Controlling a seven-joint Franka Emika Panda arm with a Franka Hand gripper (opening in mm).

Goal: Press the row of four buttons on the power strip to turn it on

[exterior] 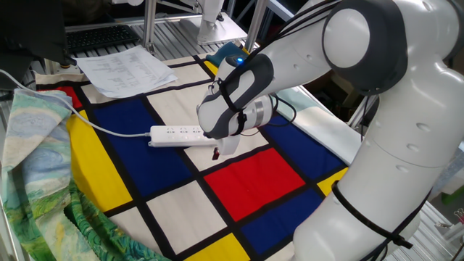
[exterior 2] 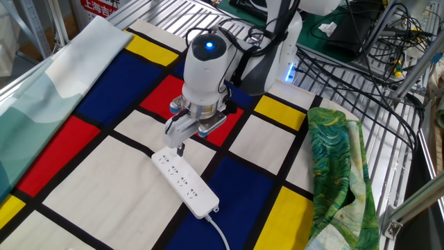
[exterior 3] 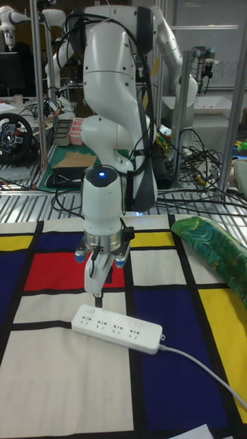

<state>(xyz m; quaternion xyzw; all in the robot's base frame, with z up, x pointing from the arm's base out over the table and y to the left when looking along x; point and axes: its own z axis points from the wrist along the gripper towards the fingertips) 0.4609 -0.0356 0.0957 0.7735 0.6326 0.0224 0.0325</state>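
The white power strip lies flat on the chequered cloth, and its cord leaves from one end. The four sockets show as small marks in a row along its top face. My gripper points straight down, open, with nothing in it. Its dark tip hovers just above the end of the strip away from the cord. Whether the tip touches the strip I cannot tell.
White paper sheets lie at the cloth's far corner. A green patterned cloth is bunched along one table edge. Black cables run over the wire shelf behind the arm's base.
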